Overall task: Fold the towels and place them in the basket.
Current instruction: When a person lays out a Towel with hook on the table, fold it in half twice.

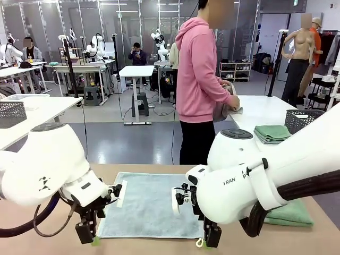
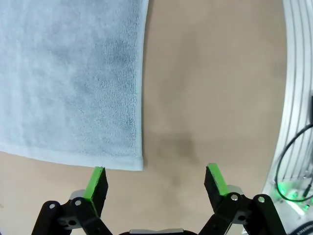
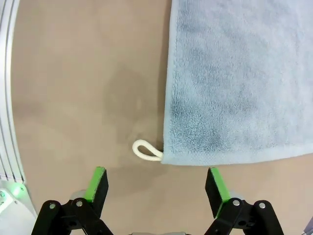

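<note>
- I see two claws, both mine. My left claw (image 2: 156,178) is spread wide and grips nothing; it hangs low over the table (image 2: 210,88).
- My right claw (image 3: 156,181) is also spread wide and bare, low over the same table.
- One blue-grey towel (image 1: 151,204) lies flat and unfolded on the table between my two claws.
- In the left wrist view, one near corner of it lies just beside my green pad (image 2: 96,183). I cannot tell whether they touch.
- In the right wrist view, the other near corner lies between my pads and just ahead of them. A small white loop (image 3: 146,151) sticks out from it onto the bare table.
- One green towel (image 1: 289,215) lies folded on my table, off to the right. My right arm hides part of it.
- A green stack (image 1: 272,133) of folded cloth sits on a white table behind.
- I count two dark mesh baskets. The right basket (image 1: 305,119) is just beside that stack, and the left basket (image 1: 11,112) sits on another white table.
- One person (image 1: 199,69) in a pink hooded top stands at the far side, turned towards the white table, with both hands on a grey cloth (image 1: 226,109).
- In the front view, my own claws block parts of the side edges of the blue-grey towel.
</note>
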Tool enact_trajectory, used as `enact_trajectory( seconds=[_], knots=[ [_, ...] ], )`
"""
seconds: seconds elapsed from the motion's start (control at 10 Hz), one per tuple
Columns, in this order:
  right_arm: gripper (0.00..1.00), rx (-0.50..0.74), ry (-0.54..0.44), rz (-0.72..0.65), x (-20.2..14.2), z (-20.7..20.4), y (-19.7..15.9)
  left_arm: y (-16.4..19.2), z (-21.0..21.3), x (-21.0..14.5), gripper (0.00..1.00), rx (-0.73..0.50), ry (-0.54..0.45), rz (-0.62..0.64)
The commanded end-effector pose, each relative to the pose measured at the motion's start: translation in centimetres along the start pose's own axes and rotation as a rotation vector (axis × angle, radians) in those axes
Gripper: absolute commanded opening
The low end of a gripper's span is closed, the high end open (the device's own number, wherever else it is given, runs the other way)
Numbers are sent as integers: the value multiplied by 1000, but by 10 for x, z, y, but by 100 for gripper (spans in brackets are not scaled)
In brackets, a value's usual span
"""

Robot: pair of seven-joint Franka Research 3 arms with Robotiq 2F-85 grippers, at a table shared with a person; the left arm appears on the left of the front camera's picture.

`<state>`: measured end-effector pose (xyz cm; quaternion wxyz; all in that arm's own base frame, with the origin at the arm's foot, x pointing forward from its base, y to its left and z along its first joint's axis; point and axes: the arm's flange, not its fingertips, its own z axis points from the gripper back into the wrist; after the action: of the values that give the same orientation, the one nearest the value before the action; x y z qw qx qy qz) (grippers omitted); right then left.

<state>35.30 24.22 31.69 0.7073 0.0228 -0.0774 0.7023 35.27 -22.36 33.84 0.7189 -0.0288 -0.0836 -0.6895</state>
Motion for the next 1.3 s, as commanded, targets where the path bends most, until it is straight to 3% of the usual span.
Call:
enact_trajectory(
  seconds=[0.0,0.6,1.2],
  knots=[
    [100,8,-17,17,-4,-9,-10,-18,-21,-21,100,13,-3,-11],
    [100,36,5,11,-3,-26,-27,-1,-48,-28,100,-1,30,31],
    [100,75,15,-22,4,-42,-44,4,-52,-27,97,-7,0,16]
  ],
)
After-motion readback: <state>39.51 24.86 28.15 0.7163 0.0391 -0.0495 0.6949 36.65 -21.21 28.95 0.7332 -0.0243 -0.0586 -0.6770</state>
